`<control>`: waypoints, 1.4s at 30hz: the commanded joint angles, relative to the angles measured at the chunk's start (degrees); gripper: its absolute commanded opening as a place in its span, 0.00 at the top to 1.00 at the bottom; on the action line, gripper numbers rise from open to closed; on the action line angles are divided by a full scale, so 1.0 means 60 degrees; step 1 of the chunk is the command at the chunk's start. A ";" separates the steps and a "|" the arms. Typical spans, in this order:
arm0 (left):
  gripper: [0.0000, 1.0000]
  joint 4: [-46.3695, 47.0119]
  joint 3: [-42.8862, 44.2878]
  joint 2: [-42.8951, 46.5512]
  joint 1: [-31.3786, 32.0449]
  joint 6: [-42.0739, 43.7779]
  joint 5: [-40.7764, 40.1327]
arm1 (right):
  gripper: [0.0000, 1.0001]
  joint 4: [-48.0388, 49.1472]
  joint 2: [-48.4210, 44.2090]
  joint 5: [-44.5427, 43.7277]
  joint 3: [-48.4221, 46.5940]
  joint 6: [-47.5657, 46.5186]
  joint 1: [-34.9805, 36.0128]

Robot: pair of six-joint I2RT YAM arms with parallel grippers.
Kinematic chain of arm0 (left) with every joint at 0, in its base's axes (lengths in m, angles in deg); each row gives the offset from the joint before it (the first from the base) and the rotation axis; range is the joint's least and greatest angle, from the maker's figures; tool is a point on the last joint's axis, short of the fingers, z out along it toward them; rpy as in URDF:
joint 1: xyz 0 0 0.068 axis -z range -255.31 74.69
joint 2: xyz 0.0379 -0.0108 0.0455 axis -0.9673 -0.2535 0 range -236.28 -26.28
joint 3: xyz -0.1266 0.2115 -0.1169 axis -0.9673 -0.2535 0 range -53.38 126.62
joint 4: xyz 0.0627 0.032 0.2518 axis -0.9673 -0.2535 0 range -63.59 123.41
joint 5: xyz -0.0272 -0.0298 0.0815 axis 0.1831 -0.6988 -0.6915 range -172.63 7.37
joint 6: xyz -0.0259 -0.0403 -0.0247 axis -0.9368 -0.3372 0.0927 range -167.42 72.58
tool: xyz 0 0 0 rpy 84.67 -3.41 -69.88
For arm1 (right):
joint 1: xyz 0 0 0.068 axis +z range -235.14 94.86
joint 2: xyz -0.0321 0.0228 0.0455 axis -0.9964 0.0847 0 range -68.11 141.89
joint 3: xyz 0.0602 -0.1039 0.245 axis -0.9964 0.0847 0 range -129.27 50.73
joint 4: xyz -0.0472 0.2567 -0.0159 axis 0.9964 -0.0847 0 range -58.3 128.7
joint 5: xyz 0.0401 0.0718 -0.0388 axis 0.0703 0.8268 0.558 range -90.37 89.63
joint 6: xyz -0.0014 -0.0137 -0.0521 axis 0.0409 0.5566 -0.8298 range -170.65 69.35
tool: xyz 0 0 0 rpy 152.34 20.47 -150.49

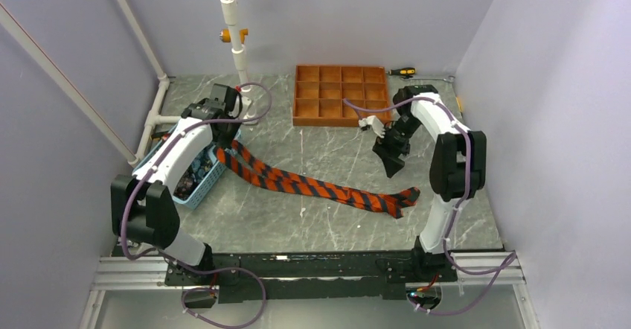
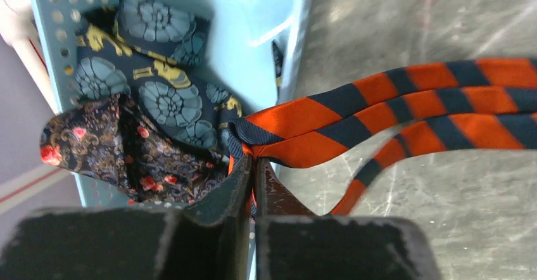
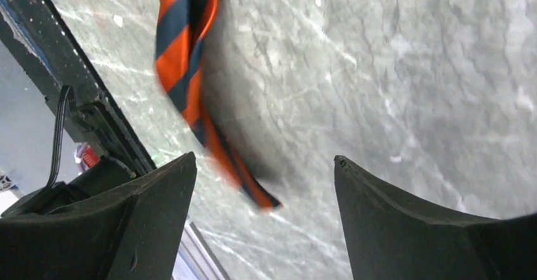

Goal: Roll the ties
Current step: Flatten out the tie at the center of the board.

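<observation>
An orange and dark blue striped tie (image 1: 312,186) lies across the table from the blue basket to the lower right, doubled over itself. My left gripper (image 2: 253,166) is shut on its folded end (image 2: 297,131) at the basket's edge. Other patterned ties, one floral blue (image 2: 158,96) and one dark with red flowers (image 2: 120,147), lie in the basket. My right gripper (image 1: 392,167) is open and empty, hovering above the tie's other end (image 3: 183,58), which shows blurred between its fingers.
A light blue basket (image 1: 199,184) stands at the left under my left arm. An orange-brown gridded tray (image 1: 341,94) sits at the back. A white pipe frame (image 1: 238,46) stands at back left. A screwdriver (image 1: 402,71) lies to the right of the tray.
</observation>
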 commanded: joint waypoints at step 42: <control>0.66 0.2262 -0.3153 -0.1594 0.2725 0.9381 0.4765 | 0.81 0.4200 -0.1471 -0.2117 0.5419 0.3697 -0.3249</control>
